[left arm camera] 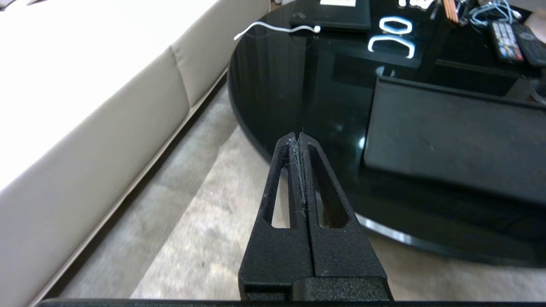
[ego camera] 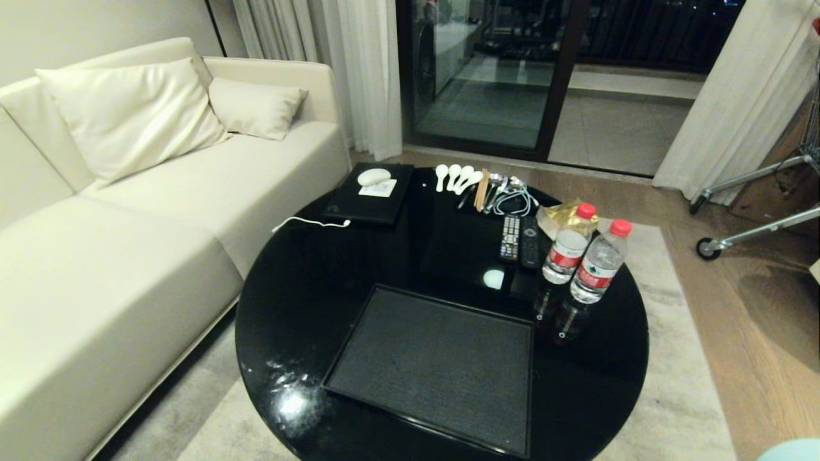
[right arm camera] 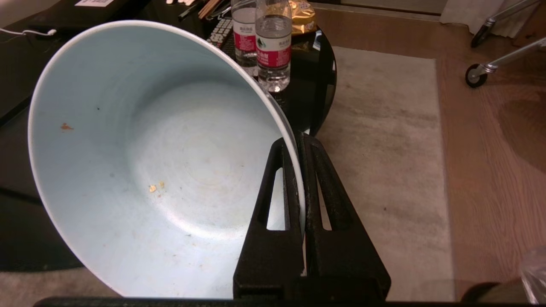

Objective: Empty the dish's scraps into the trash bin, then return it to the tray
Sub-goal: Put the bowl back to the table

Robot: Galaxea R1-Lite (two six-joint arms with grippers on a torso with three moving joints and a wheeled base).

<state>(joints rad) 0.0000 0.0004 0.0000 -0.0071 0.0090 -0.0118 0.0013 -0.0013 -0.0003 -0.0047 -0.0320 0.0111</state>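
My right gripper (right arm camera: 298, 138) is shut on the rim of the dish (right arm camera: 149, 149), a pale round bowl tipped on its side with its inside facing the right wrist camera. Of the scraps, only an orange speck (right arm camera: 66, 126) and a few yellow crumbs (right arm camera: 155, 186) cling inside it. In the head view a sliver of the dish (ego camera: 794, 450) shows at the lower right corner. The black tray (ego camera: 435, 368) lies bare on the round black table (ego camera: 301, 301). What looks like the trash bin's clear liner (right arm camera: 535, 273) peeks in low beside the rug. My left gripper (left arm camera: 298, 135) is shut and holds nothing, off the table's left edge.
Two water bottles (ego camera: 599, 262), remotes (ego camera: 519, 238), white spoons (ego camera: 456, 176), chopsticks and a cable crowd the table's far side. A black slab (ego camera: 368, 202) lies at the back left. A cream sofa (ego camera: 128, 256) flanks the left; a trolley wheel (ego camera: 708, 248) stands at the right.
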